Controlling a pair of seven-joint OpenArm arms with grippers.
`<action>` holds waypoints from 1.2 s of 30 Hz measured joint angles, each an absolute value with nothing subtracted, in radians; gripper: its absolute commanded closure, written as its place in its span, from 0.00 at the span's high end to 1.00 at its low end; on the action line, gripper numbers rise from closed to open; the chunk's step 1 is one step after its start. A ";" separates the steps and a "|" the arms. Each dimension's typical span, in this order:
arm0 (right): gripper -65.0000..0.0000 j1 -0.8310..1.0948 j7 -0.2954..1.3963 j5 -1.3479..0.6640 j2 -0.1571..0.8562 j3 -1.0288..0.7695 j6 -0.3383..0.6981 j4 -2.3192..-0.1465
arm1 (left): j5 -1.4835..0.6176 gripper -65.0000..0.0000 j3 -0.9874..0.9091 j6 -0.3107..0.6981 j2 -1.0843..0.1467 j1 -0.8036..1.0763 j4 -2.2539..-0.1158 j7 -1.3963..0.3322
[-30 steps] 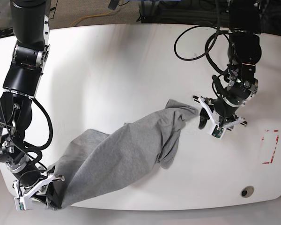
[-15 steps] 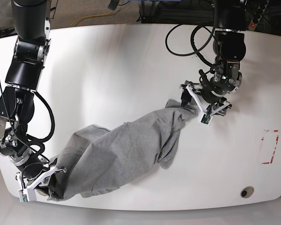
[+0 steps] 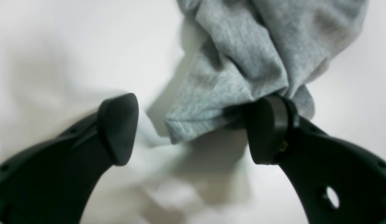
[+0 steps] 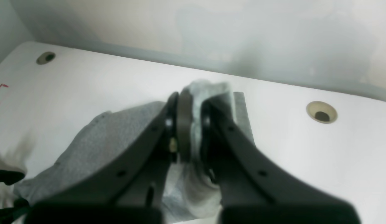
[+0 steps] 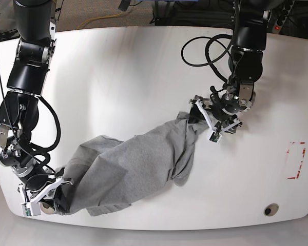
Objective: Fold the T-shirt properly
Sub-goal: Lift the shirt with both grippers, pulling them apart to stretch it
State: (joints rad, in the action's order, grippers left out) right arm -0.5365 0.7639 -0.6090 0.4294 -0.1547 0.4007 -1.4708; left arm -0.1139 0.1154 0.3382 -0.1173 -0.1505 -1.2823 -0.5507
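Note:
The T-shirt (image 5: 138, 166) is a light grey cloth, lying bunched and stretched in a diagonal band across the white table (image 5: 118, 77). My left gripper (image 5: 201, 119) is at its upper right end. In the left wrist view the left gripper (image 3: 193, 130) is open, and a folded corner of the T-shirt (image 3: 242, 56) hangs between the fingers, resting against the right pad (image 3: 267, 130). My right gripper (image 5: 49, 197) is at the lower left end, near the table's front edge. The right wrist view shows the right gripper (image 4: 194, 105) shut on a fold of the T-shirt (image 4: 118, 143).
A red tape rectangle (image 5: 296, 160) marks the table at the right. A round hole (image 5: 270, 209) sits near the front right corner. Two holes (image 4: 321, 112) (image 4: 45, 58) show in the right wrist view. Black cables (image 5: 205, 51) loop above the left arm.
My left gripper has opened wide and moved down and left, from beside the shirt's end to around it. My right gripper has barely moved and still holds the lower end near the table's front edge.

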 measured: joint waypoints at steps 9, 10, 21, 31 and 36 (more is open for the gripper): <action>0.00 -0.535 0.764 -0.610 0.430 -0.156 0.401 -1.470 | -0.125 0.00 0.116 0.330 -0.118 -0.156 -1.273 -0.549; 0.00 -0.535 0.764 -0.610 0.430 -0.156 0.401 -1.470 | -0.125 0.02 0.116 0.321 -0.117 -0.157 -1.273 -0.549; 0.00 -0.550 0.762 -0.611 0.430 -0.155 0.402 -1.420 | -0.116 0.00 0.066 0.292 -0.175 -0.164 -1.416 -0.640; 0.00 -0.716 0.742 -0.608 0.437 -0.150 0.398 -1.293 | -0.119 0.00 -0.081 0.291 -0.221 -0.265 -1.633 -0.788; 0.00 -0.818 0.745 -0.607 0.436 -0.140 0.400 -1.240 | -0.119 0.00 -0.130 0.296 -0.261 -0.337 -1.716 -0.854</action>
State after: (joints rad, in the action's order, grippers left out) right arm -0.8177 0.7452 -0.6071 0.4362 -0.1402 0.4004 -1.2396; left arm -0.1188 -0.1303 0.2962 -0.2611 -0.3370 -1.7161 -0.8543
